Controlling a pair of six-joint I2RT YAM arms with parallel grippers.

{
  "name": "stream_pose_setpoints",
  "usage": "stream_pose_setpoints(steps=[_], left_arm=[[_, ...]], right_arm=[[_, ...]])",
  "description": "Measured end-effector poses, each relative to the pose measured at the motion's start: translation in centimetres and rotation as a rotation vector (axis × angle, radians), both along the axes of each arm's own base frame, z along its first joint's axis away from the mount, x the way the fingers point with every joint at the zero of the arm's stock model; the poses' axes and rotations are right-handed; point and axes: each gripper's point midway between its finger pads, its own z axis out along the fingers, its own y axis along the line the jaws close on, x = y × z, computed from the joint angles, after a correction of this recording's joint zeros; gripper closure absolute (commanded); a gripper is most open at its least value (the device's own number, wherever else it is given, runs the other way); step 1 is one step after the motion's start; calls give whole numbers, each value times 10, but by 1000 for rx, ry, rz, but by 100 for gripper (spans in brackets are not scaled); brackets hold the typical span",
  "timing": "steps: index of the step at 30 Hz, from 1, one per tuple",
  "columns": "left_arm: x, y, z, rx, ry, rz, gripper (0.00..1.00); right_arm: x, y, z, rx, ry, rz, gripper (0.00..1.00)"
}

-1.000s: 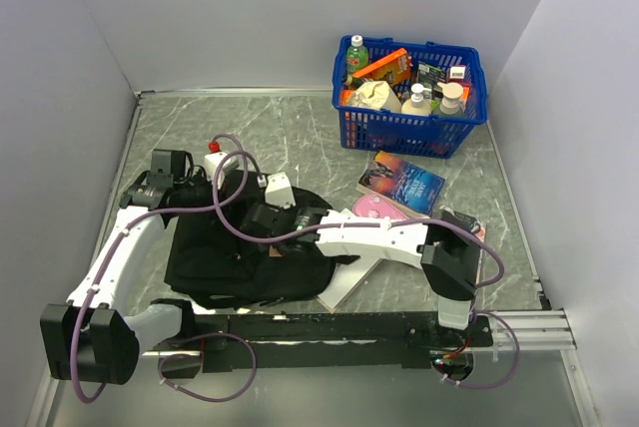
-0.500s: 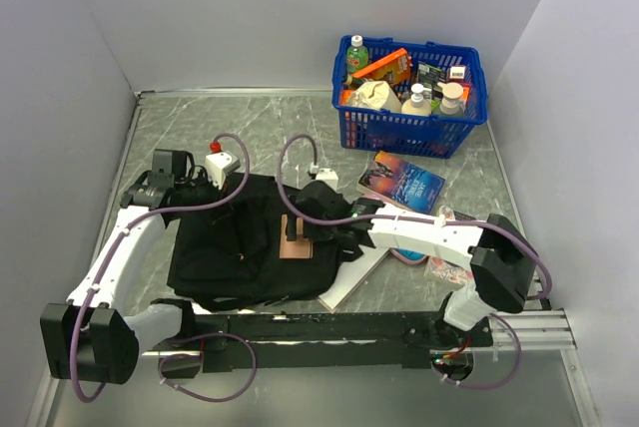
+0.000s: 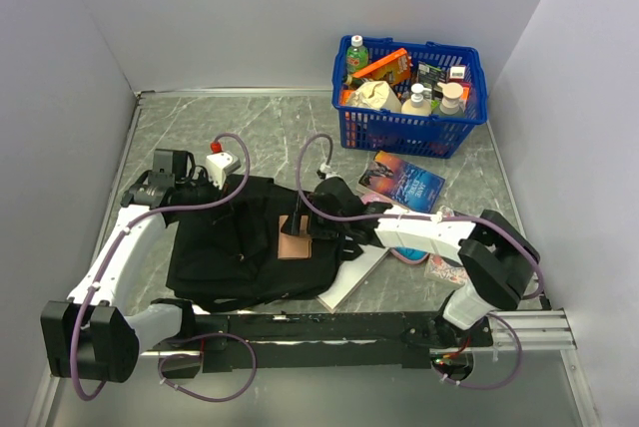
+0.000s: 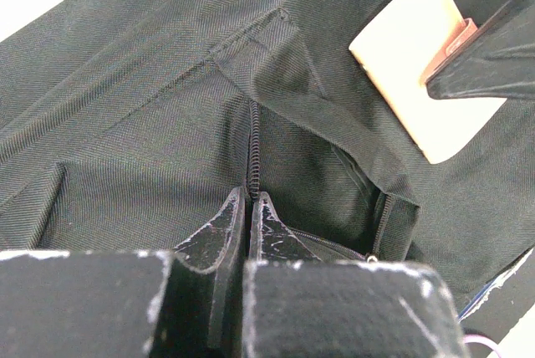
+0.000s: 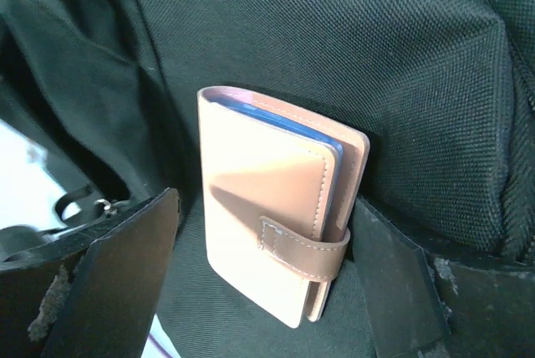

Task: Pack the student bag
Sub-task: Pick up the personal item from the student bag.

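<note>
A: Any way down onto the student bag (image 3: pixel 225 247)?
B: Only onto its near left half. The tan wallet (image 3: pixel 294 241) lies on the right part, with the right gripper (image 5: pixel 267 201) spread either side of it. The left gripper (image 4: pixel 248 199) is pinched on the zip at the far left edge.
A: And right of the bag?
B: Crowded: a white book (image 3: pixel 351 275), a colourful book (image 3: pixel 404 180), then the blue basket (image 3: pixel 409 130). The far-left marble lies open.

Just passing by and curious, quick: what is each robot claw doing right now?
Left gripper: shut, tips at the zipper of the student bag; a grip cannot be told.
Right gripper: open, straddling a tan wallet lying on the bag.
</note>
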Motion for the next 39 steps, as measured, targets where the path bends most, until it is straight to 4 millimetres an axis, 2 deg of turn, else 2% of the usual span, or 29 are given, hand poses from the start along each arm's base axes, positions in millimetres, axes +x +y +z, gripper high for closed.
stream_pose_setpoints(steps=[10, 16, 20, 30, 33, 36, 37, 39], left_arm=[[1, 0, -6, 2, 24, 1, 99], [1, 0, -6, 2, 25, 1, 99], [1, 0, -6, 2, 25, 1, 99], [1, 0, -4, 2, 24, 1, 99], [2, 0, -4, 2, 23, 1, 99], [2, 0, -4, 3, 23, 2, 99], [2, 1, -4, 4, 23, 3, 99], [2, 1, -4, 8, 22, 6, 99]], right_arm=[[-10, 3, 13, 174, -67, 58, 28], [-14, 8, 22, 222, -74, 89, 42], [-17, 9, 21, 232, -66, 97, 51], [-20, 14, 8, 208, -48, 110, 55], [-19, 20, 5, 200, -44, 119, 62], [-16, 27, 9, 202, -52, 129, 75], [-15, 29, 11, 205, -56, 132, 83], [-14, 32, 15, 207, -63, 137, 86]])
